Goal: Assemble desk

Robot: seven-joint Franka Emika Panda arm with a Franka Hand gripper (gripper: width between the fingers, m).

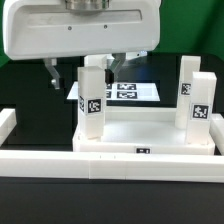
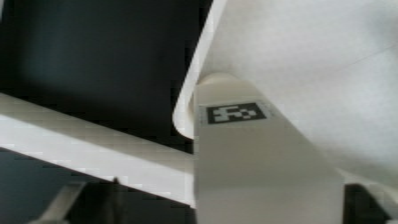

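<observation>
The white desk top (image 1: 150, 133) lies upside down inside the rails, with square white tagged legs standing up from its corners. One leg (image 1: 93, 100) stands at the exterior view's front left and two more (image 1: 199, 100) (image 1: 187, 76) at the right. My gripper (image 1: 82, 72) hangs over the front-left leg with its dark fingers (image 1: 52, 72) spread on either side of its top. In the wrist view that leg (image 2: 263, 160), with its tag, runs between the fingers (image 2: 368, 198). One finger is close against it and the other stands apart. The gripper (image 2: 217, 205) is open.
Long plain white border rails run along the front (image 1: 60, 163), the exterior view's left (image 1: 8, 122) and right (image 1: 216, 135). The marker board (image 1: 128, 92) lies flat on the black table behind the desk. The robot's white hand fills the top of the exterior view.
</observation>
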